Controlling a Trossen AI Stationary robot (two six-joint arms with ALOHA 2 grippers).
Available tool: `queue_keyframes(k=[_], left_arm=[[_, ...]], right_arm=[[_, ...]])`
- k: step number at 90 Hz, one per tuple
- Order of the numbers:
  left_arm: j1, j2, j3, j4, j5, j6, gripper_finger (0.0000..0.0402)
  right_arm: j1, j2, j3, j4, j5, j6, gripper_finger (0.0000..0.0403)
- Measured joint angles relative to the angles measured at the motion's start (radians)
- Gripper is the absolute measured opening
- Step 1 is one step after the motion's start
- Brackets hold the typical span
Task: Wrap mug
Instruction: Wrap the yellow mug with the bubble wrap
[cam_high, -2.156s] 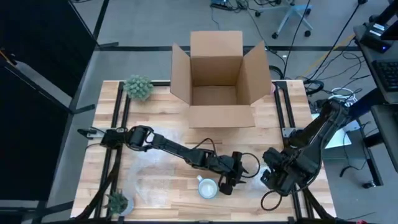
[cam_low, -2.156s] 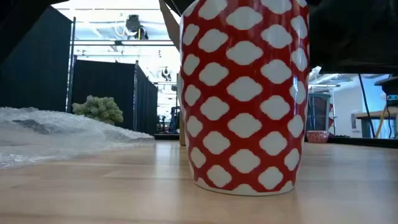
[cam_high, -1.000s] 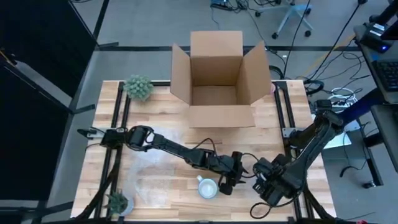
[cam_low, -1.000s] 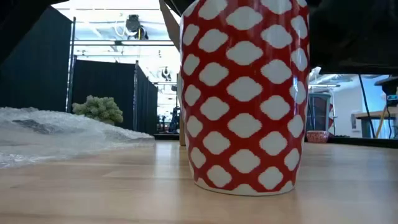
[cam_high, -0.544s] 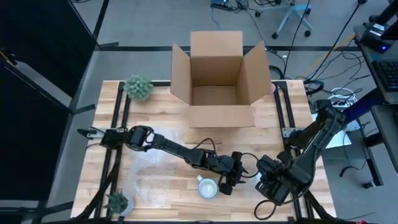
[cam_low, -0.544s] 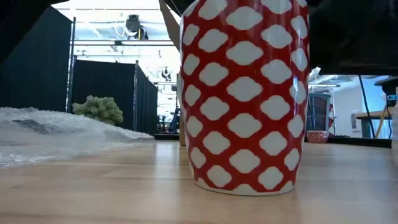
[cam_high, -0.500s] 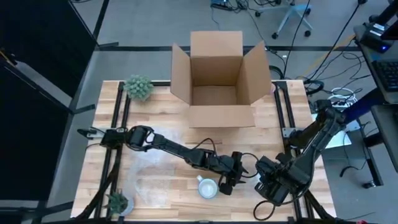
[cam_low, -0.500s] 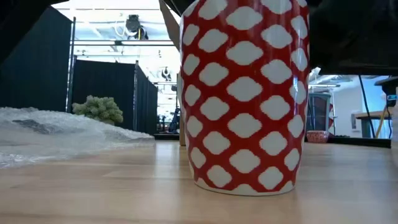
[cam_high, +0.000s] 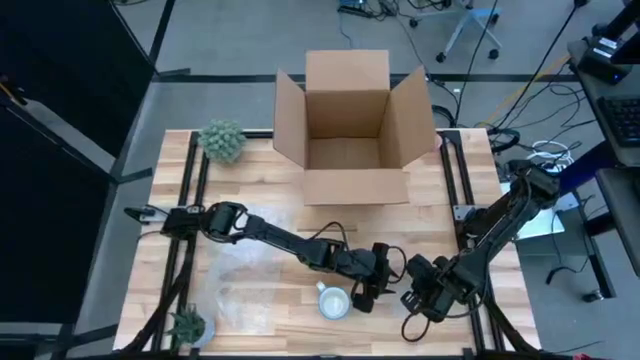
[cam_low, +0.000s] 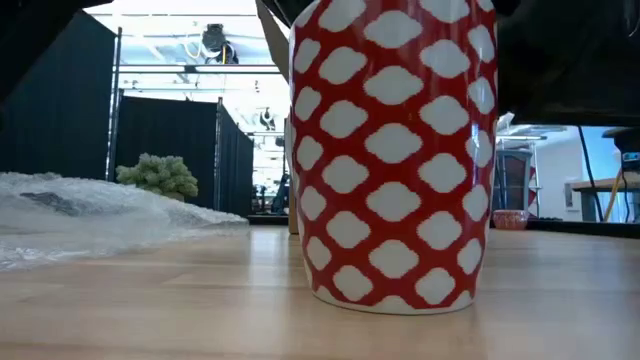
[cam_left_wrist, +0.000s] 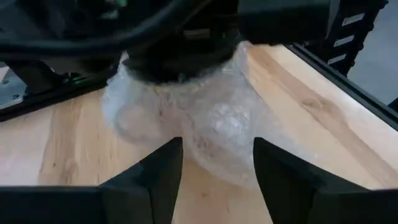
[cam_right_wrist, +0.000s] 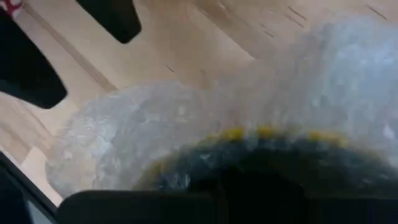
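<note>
Left hand (cam_high: 362, 296), fingers apart (bubble wrap (cam_left_wrist: 205, 118) ahead), beside mug (cam_high: 333, 301); right hand (cam_high: 412, 301) state unclear

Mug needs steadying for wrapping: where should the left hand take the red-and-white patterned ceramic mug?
Probably by its rim, from above, on the side nearest the left hand: the red-and-white patterned ceramic mug stands upright, mouth open upward, and its rounded wall looks wide for a side grip.

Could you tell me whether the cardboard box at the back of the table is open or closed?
Open: the cardboard box has its flaps spread outward, and its bare floor shows from above.
</note>
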Motion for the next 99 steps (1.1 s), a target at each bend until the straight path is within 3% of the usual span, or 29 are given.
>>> queue_keyframes(k=[17, 39, 55, 70, 88, 99], left_arm=[[0.000, 0.000, 0.000, 0.001, 0.000, 0.003, 0.0180], [0.000, 0.000, 0.000, 0.002, 0.000, 0.003, 0.0180], [0.000, -0.001, 0.000, 0.002, 0.000, 0.003, 0.0180], [0.000, -0.001, 0.000, 0.001, 0.000, 0.003, 0.0180], [0.000, -0.001, 0.000, -0.009, 0.000, 0.003, 0.0180], [0.001, -0.001, 0.000, -0.012, 0.000, 0.003, 0.0180]], right_arm=[[-0.007, -0.027, 0.070, -0.098, -0.038, -0.055, 0.0001], [-0.006, -0.061, 0.263, -0.313, -0.062, -0.108, 0.0001], [-0.006, -0.075, 0.375, -0.464, -0.011, -0.119, 0.0001], [-0.005, -0.064, 0.337, -0.416, 0.157, -0.101, 0.0000], [0.002, -0.030, 0.193, -0.227, 0.039, -0.068, 0.0000], [0.018, -0.020, 0.149, -0.172, 0.052, -0.029, 0.0000]])
